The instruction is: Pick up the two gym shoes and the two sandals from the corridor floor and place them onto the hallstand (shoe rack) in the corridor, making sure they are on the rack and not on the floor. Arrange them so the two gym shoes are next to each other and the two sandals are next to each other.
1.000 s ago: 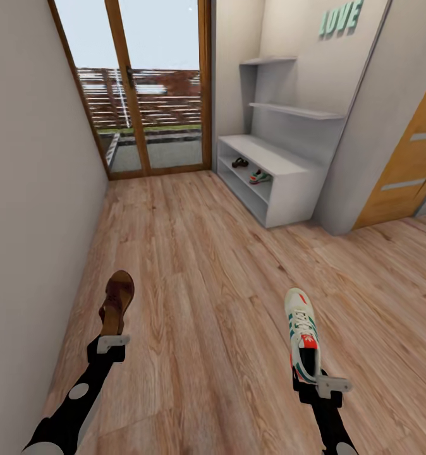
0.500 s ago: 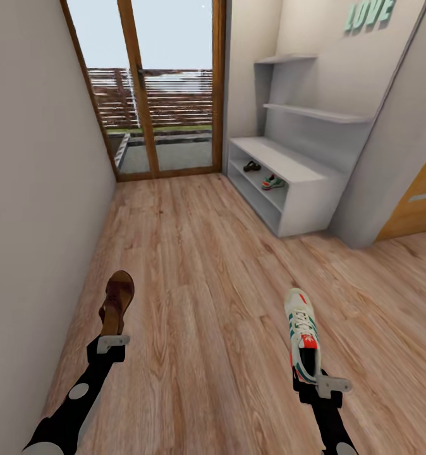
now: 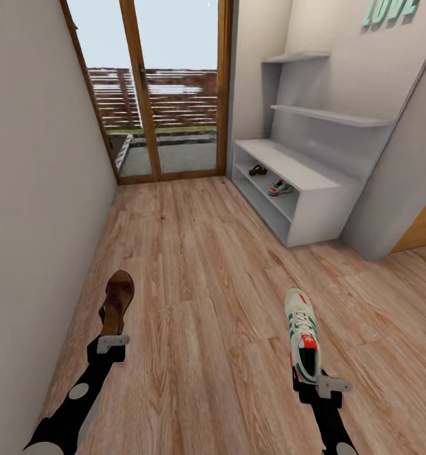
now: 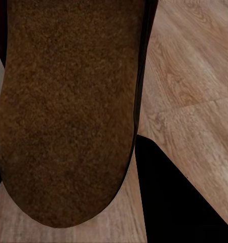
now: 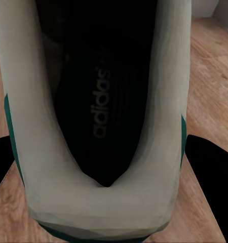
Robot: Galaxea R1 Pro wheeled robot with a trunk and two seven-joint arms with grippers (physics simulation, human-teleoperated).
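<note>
Carrying step, mid-corridor. Left jaws [image 3: 112, 342] pinched on dark reddish-brown leather sandal [image 3: 116, 302]; right jaws [image 3: 318, 381] clamped on white green-striped gym shoe [image 3: 303, 333]. Low white hallstand [image 3: 314, 199] well ahead of both jaws, already shelving one sandal, one sneaker. Next, likely: drive closer, then set each beside its mate.

Both arms are black with white round patches; the left arm [image 3: 74, 404] and right arm [image 3: 332, 423] end in pale grey brackets behind the jaws.

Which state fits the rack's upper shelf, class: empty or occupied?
Occupied. In the head view, a sandal and a gym shoe sit on the rack's upper shelf.
</note>
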